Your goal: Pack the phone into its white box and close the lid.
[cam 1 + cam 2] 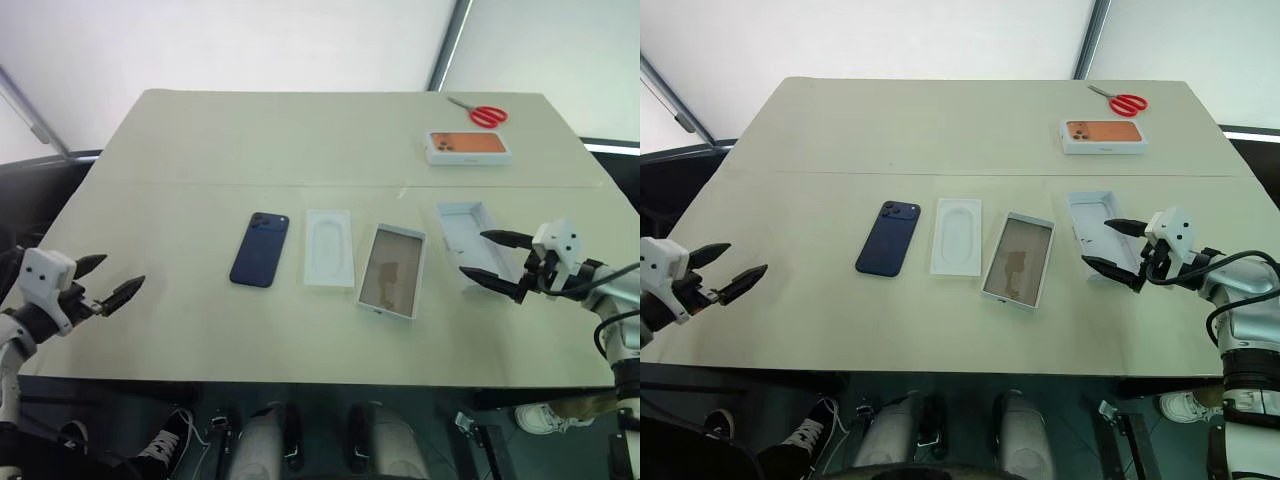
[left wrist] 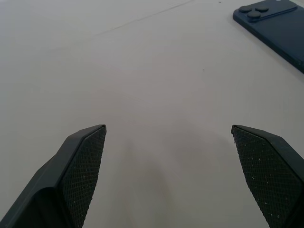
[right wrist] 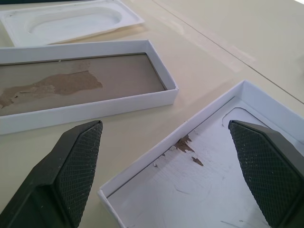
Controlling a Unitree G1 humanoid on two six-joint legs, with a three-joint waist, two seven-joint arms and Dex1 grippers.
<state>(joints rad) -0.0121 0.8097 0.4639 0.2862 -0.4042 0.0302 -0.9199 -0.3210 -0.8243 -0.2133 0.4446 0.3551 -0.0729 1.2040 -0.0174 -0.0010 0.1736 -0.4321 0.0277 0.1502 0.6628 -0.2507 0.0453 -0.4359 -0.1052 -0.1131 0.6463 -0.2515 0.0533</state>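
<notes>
Your left gripper (image 1: 108,282) hangs over the bare near-left part of the table (image 1: 300,130), its two black fingers (image 2: 80,164) spread wide with nothing between them. The phone (image 1: 260,248) lies flat, camera cluster at its far end, well apart from that gripper, off to its right and farther from you; in the left wrist view only its camera corner shows, far beyond the fingertips and off to one side.

To the right of the phone you have, in a row across the middle of the table, the flat white insert (image 1: 329,247) with a rounded recess, then the white box (image 1: 392,270) with its brownish-grey floor facing up, then the lid (image 1: 473,235), open side up and plain white inside. None of these touch each other, and the box holds nothing.

Your right gripper (image 1: 497,258) is at the near end of the lid, fingers (image 3: 73,173) spread wide and gripping nothing. In the right wrist view the near corner of the lid lies between the two fingertips, under them, and the white box lies just beyond the lid, with the insert past that. Whether the fingertips touch the lid or hover above it, you cannot tell.

At the far right of the table sit a white box printed with an orange phone (image 1: 468,146) and, just behind it, red-handled scissors (image 1: 482,113).
</notes>
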